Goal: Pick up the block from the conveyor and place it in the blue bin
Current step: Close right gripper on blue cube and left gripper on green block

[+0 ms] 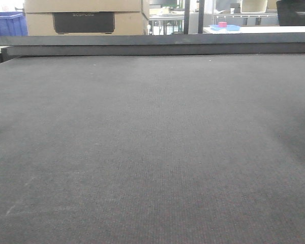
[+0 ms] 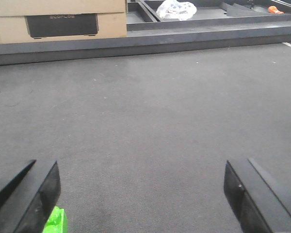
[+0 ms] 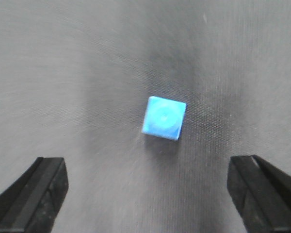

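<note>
While the right wrist view is blurred, it shows enough: the block [image 3: 163, 118], a small blue cube with a faint round mark on its top face, lies flat on the conveyor [image 1: 152, 152], on the dark grey woven belt. The right claw [image 3: 145, 165] hangs above it, released, with its two black fingers [image 3: 43, 189] spread wide at the lower corners of that view. The block sits between the two fingers' lines, a little toward the right-hand one, and just beyond the fingertips rather than level with them. It touches neither finger, and bare belt shows on all sides of it. One corner of the cube is turned slightly, so its edges are not square to the fingers. The left claw [image 2: 140, 174] is also released, its fingers wide apart over bare belt and holding nothing. A bright green object [image 2: 56, 222] shows at the bottom edge just beside the left claw's left-hand finger; it is mostly cut off, and I cannot tell what it is. The front view shows only belt surface up to the raised dark rail [image 1: 152, 46] at the far edge; neither claw nor block appears there. Beyond the rail stands a cardboard box [image 1: 84, 15] with a dark panel, and the blue bin [image 1: 5, 23] is at the far upper left, well apart from the belt. Far right, a pink item [image 1: 222, 24] rests on a blue tray [image 1: 234, 28].
</note>
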{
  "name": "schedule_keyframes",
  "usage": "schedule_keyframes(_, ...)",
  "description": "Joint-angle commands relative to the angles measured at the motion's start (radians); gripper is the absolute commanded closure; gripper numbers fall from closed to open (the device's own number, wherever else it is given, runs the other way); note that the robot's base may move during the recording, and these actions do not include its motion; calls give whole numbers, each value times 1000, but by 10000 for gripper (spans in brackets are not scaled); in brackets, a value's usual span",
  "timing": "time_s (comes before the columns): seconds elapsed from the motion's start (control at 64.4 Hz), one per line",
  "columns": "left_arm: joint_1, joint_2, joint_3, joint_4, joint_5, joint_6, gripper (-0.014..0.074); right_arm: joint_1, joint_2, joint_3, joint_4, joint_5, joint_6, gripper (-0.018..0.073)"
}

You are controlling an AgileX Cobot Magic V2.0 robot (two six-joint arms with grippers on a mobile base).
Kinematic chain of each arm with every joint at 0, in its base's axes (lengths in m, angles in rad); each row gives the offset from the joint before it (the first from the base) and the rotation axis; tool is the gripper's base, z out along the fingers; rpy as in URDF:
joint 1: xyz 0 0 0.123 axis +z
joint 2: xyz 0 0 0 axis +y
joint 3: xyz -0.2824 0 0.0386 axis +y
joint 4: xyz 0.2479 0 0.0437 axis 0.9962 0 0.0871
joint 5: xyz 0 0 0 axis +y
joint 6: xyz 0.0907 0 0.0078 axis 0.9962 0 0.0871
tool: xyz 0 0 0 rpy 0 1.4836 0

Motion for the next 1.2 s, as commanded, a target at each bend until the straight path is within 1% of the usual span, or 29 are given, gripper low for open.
schedule_keyframes(0.0,-6,2,-7,0,-11,-6,7,-8,79,-10,-16,-50,19,-9)
schedule_keyframes(0.233,-6,2,-7,0,-3,-6,7,-8,228,-12,-16,-128,39,-9)
schedule_keyframes(0.435,-6,2,-7,0,16,-6,7,-8,297,-12,-22,-162,41,-9)
schedule_keyframes(0.513,-6,2,-7,0,20,-6,7,-10,311,-12,-24,-167,43,15)
schedule_keyframes(0.559,-6,2,-7,0,20,-6,7,-12,316,-12,-26,-167,48,54)
schedule_keyframes(0.668,-6,2,-7,0,20,-6,7,-17,315,-12,-26,-160,56,191)
schedule_keyframes(0.746,-6,2,-7,0,20,-6,7,-18,315,-12,-28,-153,56,309)
schedule_keyframes(0.808,-6,2,-7,0,20,-6,7,-18,315,-12,-28,-135,56,417)
schedule_keyframes(0.823,-6,2,-7,0,20,-6,7,-18,315,-12,-28,-131,56,456)
schedule_keyframes(0.979,-6,6,-7,0,44,-6,7,-18,301,-12,-28,-107,56,719)
schedule_keyframes(1.025,-6,14,-10,0,60,-9,7,-18,284,-12,-28,-107,56,720)
schedule_keyframes(1.103,3,53,-33,5,118,-62,7,-18,244,-10,-28,-107,56,716)
schedule_keyframes(1.181,10,110,-63,13,185,-62,7,-16,198,-10,-28,-107,56,716)
